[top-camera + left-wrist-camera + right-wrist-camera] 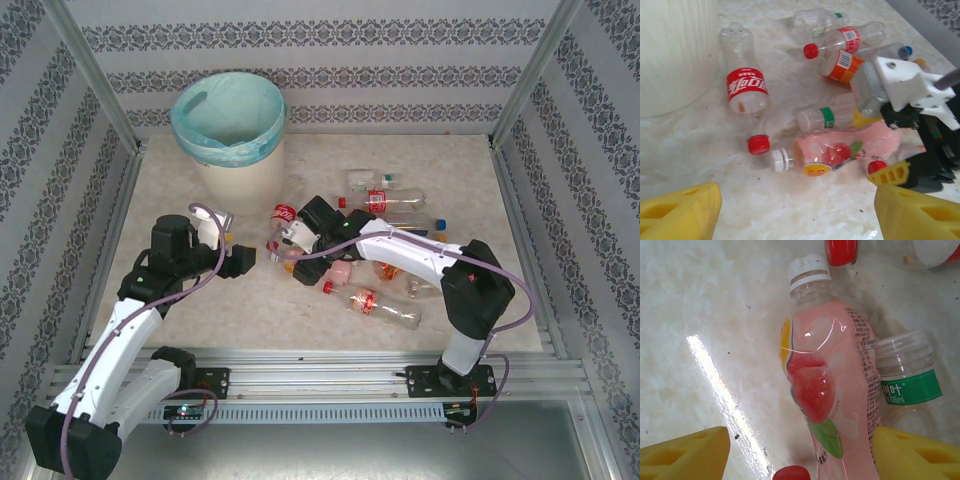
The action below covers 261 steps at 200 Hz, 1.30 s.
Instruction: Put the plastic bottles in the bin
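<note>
Straddled by the right gripper (800,452), fingers (685,455) spread, the pink bottle (832,390) is best clamped mid-body; the left gripper (797,210) is spread, empty.

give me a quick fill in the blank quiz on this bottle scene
1. The bin has a ___ bag liner folded over its rim.
2. The right gripper is open over a bottle coloured ___.
3. That bottle's cap is ___.
4. The left gripper is open and holds ___.

Missing words: teal; pink; white; nothing.
</note>
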{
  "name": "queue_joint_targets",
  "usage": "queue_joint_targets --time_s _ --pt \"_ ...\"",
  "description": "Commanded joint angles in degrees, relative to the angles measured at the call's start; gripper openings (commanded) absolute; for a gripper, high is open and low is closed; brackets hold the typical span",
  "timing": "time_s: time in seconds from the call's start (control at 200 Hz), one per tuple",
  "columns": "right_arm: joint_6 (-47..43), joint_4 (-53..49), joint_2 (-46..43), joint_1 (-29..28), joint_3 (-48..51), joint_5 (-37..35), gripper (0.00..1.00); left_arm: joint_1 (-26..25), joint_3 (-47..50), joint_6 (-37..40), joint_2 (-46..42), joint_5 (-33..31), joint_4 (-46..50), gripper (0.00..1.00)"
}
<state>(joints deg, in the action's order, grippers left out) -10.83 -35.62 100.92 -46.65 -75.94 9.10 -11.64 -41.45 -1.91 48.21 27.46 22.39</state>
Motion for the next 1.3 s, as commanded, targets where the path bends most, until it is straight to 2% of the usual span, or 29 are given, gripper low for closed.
queue_joint_targets --time_s 0.0,0.44,0.859,1.299 --pt "-1.46 -2.84 2.51 -0.1 -2.62 -1.3 0.76 -0.4 0.56 -0.36 0.28 -3.67 -3.32 0.82" --pt "-1.44 -4.97 7.91 -0.19 -6.58 -8.19 0.8 -0.41 1.07 0.19 -0.37 -6.79 -3.13 0.86" --pt "-3.18 -4.38 11.58 -0.55 -6.19 -7.89 0.78 -0.43 0.94 0.15 -0.39 -7.86 -3.42 0.86" --pt "-4.47 -4.27 15.43 -0.63 -8.34 -8.38 0.7 -0.41 0.98 0.15 -1.05 -8.84 -3.48 0.86"
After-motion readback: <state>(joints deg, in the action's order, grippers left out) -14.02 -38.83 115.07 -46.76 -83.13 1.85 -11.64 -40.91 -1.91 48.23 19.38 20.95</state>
